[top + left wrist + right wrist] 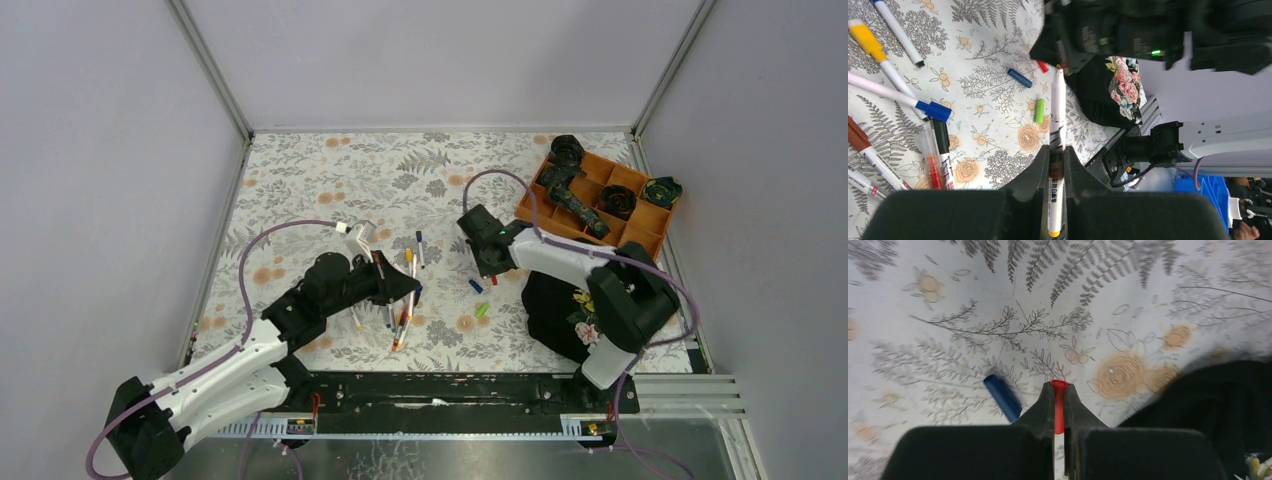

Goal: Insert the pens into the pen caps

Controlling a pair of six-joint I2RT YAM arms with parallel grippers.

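Note:
My left gripper [1056, 155] is shut on a white pen [1057, 115] with a yellow end. The pen points away toward the right gripper, and its tip is still short of a red cap [1042, 66] there and higher up. My right gripper [1059, 390] is shut on that red cap [1059, 407], whose flared end sticks out past the fingertips. A white strip shows between the jaws behind it. In the top view the left gripper [408, 286] and right gripper [480, 265] face each other above the mat. Loose pens [405, 320] lie under the left gripper. A blue cap [476, 286] and a green cap [482, 311] lie near the right gripper.
An orange compartment tray [650, 235] with black parts stands at the back right. A black flowered cloth [555, 310] lies at the front right. Walls close in the mat on three sides. Several pens, some capped, lie left of the held pen [898, 97].

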